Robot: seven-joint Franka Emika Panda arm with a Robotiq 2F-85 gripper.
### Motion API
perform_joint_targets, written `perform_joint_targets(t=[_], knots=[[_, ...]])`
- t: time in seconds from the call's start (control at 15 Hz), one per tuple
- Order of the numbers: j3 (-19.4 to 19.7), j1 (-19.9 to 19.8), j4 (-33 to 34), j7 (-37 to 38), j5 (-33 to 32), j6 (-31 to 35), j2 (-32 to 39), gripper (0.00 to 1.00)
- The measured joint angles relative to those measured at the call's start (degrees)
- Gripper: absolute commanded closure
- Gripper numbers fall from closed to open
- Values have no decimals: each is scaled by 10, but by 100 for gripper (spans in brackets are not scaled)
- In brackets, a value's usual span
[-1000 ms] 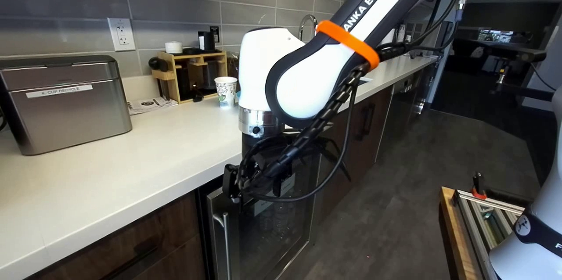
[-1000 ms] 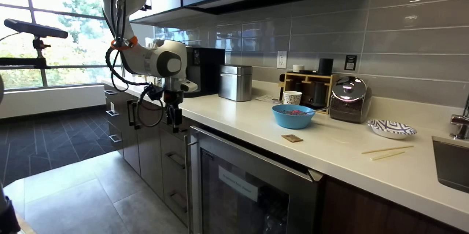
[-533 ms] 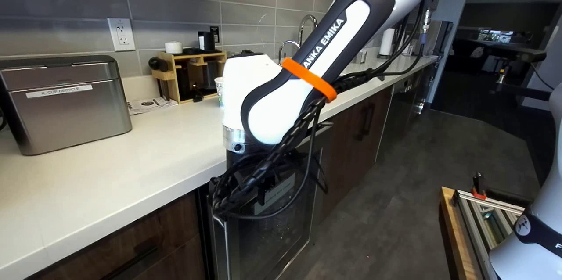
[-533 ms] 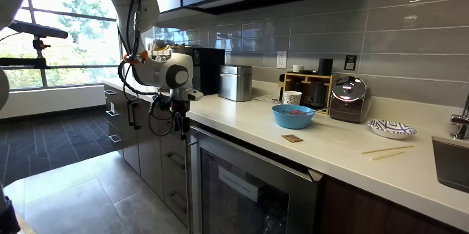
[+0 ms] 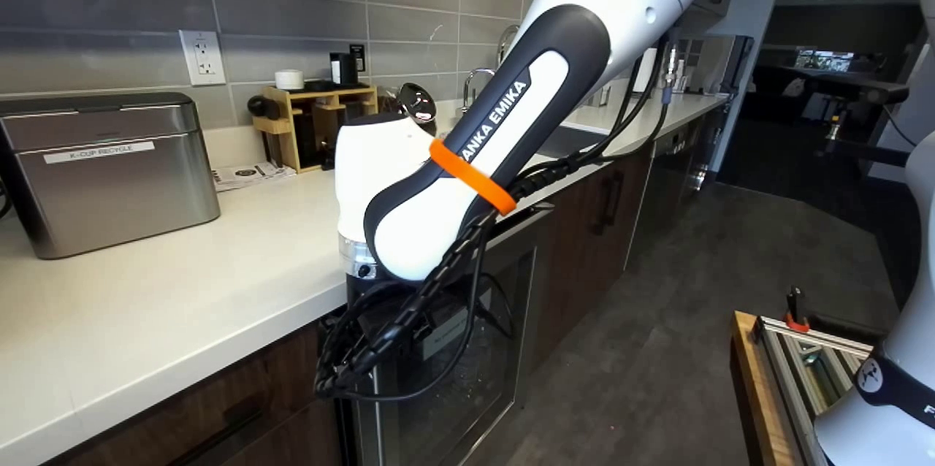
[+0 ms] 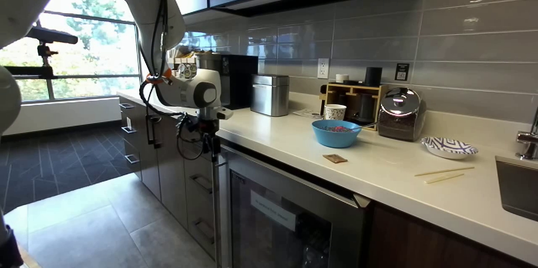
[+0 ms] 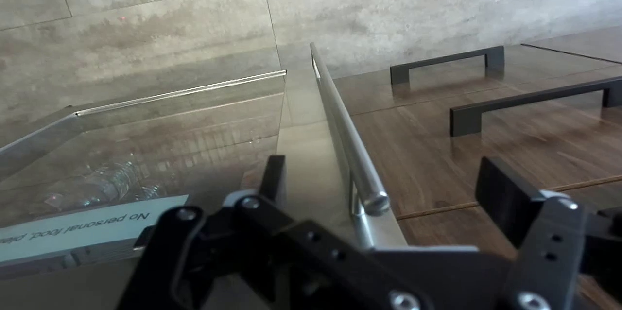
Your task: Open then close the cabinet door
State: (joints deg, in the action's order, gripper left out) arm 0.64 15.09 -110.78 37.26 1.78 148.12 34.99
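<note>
In the wrist view, spread jaws flank the bar handle [image 7: 358, 160]; bottles [image 7: 111, 182] show through the glass cabinet door [image 7: 307, 154]; in the second exterior view, a blue bowl [image 6: 336, 140] holds multicoloured bits [image 6: 338, 129].

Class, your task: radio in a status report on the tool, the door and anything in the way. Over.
Tool open, nothing gripped. Handle shows between its jaws in wrist view. Door looks shut. Nothing seen in the way.

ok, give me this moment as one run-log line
gripper: open | bar handle: top end between jaws in wrist view, not clamped | cabinet door: looks shut | next: likely grip handle
</note>
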Motion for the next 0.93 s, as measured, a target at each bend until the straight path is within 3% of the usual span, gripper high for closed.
perform_joint_targets(t=[0.2,0.27,0.4,0.47,0.67,0.93], knots=[[8,6,19,0,-1,1,16,0],[10,7,26,0,-1,1,21,5],[15,8,35,0,-1,1,31,29],[17,8,40,0,-1,1,35,32],[20,8,49,0,-1,1,46,54],[20,8,54,0,-1,1,55,62]])
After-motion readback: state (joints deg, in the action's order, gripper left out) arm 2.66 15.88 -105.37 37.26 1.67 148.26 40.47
